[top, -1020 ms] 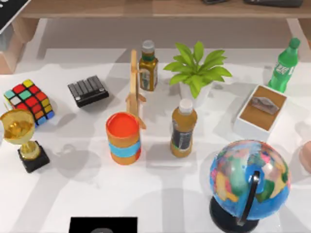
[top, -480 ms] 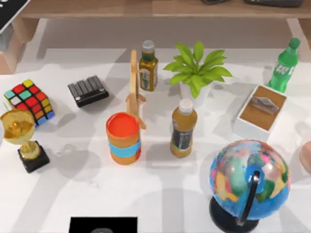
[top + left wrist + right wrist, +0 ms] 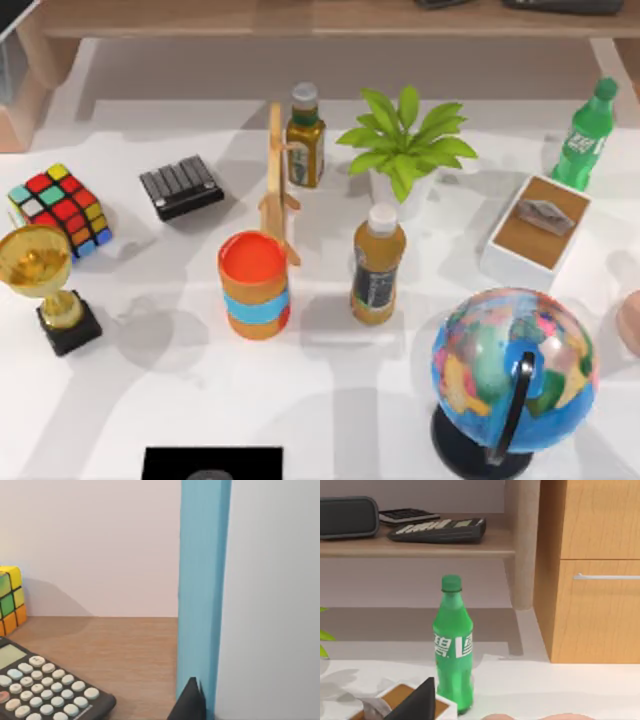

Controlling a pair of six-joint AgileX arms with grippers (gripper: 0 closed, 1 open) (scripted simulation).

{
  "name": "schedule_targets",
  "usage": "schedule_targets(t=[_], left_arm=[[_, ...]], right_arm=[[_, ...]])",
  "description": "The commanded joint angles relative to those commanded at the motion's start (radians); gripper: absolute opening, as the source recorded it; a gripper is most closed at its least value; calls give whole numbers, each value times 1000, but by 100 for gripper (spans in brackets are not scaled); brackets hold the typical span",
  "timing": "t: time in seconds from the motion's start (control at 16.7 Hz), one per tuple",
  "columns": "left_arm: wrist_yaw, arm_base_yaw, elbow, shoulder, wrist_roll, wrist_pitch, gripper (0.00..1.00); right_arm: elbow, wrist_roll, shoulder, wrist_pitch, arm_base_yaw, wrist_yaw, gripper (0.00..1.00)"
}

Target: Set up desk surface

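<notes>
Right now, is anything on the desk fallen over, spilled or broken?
Nothing stands out. On the desk surface the two amber bottles, the green bottle, the plant, the cup, the trophy and the globe all stand upright, with no spill.

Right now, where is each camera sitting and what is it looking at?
Top view: sits above the table, looking down at the desk surface with the globe, plant and orange cup; a bit of an arm is seen at the top left corner.
Left wrist view: rides my left arm, facing a wooden shelf with a calculator and a blue upright panel; a dark gripper tip pokes in.
Right wrist view: rides my right arm, facing the green bottle; a dark gripper tip shows.
Shared: the green bottle appears in both the top and right wrist views.
</notes>
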Motion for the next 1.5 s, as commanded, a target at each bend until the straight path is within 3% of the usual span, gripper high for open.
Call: schedule_targets(t=[0.48,0.72,1.08,1.5], left_arm=[[-22,-17,-69,-63,3,8,0],[8,60,-73,-113,53,65,0],[114,409,-201,-211,292,233,0],[322,911,-583,-210,744,424,0]], right_arm=[[0,0,0,0,0,0,100],[0,0,0,0,0,0,100],[0,0,0,0,0,0,100],[0,0,0,0,0,0,100]])
